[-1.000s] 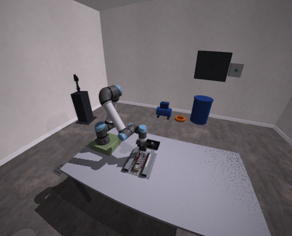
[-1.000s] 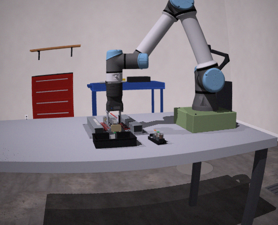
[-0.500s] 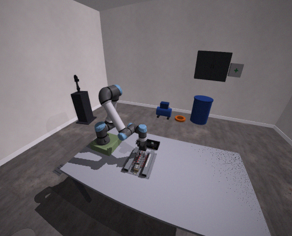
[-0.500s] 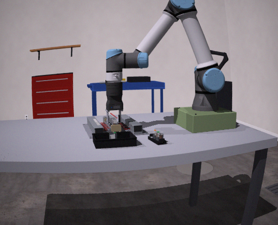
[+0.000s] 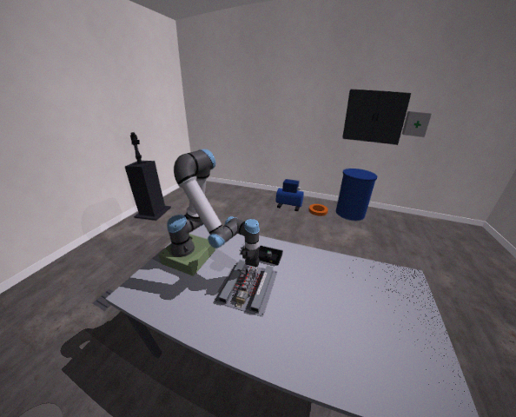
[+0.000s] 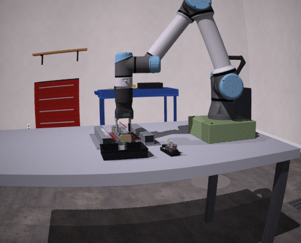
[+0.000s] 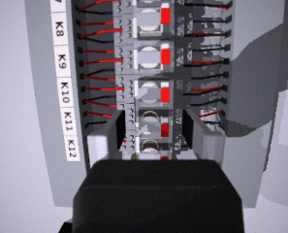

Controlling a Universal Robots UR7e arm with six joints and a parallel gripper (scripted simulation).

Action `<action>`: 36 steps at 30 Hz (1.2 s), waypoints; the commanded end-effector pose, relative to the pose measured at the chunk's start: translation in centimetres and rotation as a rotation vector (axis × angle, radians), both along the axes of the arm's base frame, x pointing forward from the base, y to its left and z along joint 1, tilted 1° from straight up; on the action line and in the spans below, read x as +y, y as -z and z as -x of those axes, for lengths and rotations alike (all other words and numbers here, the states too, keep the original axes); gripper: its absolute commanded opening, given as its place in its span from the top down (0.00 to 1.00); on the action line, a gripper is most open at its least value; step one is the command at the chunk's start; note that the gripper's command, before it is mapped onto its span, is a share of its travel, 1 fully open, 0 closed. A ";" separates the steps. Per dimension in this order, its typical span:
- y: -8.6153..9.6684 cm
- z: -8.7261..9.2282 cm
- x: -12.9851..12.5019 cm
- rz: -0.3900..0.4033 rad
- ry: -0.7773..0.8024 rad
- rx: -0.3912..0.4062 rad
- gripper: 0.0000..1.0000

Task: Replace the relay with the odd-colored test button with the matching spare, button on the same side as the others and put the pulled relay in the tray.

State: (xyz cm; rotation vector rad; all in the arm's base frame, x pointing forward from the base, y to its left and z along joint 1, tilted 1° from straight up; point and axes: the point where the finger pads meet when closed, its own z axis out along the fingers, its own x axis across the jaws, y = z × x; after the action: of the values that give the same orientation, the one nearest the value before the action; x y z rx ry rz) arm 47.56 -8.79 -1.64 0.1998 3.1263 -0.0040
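Note:
The relay panel [image 5: 246, 287] lies on the table, with labels K8 to K12 showing in the wrist view. The relays in that view, such as the one beside K10 [image 7: 150, 92], all carry red buttons on their right side. My gripper [image 7: 153, 121] is open and empty. It points straight down, low over the row, with one finger on each side of the relay beside K11 [image 7: 152, 127]. It also shows in the exterior view [image 6: 122, 122]. The relay beside K12 is mostly hidden under the gripper body. A small black holder [image 6: 171, 148] carries spare relays with an orange and a green button. The black tray [image 6: 124, 151] stands at the panel's end.
Grey cable ducts [image 7: 51, 97] run along both sides of the relay row, with red and black wires between them and the sockets. The arm's green base block [image 6: 221, 128] stands on the table to the right of the panel in the exterior view.

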 end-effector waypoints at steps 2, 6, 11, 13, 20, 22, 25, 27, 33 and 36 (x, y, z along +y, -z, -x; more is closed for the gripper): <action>-0.2 0.0 0.0 0.001 0.000 -0.001 0.00; -0.2 0.0 0.0 0.001 0.000 -0.001 0.00; -0.4 0.0 0.0 0.001 0.000 -0.002 0.00; -0.5 0.0 0.0 0.001 0.000 -0.002 0.00; -0.6 0.0 0.0 0.001 0.000 -0.001 0.00; -0.6 0.0 0.0 0.001 0.000 -0.001 0.00; -0.6 0.0 0.0 0.001 0.000 -0.001 0.00; -0.7 0.0 0.0 0.001 0.000 -0.002 0.00; -1.0 0.0 0.0 0.001 0.000 -0.001 0.00; -1.0 0.0 0.0 0.001 0.000 -0.001 0.00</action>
State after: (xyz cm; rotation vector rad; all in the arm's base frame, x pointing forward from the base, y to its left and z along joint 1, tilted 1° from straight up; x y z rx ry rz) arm 47.57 -8.79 -0.78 0.1997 3.1260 -0.0042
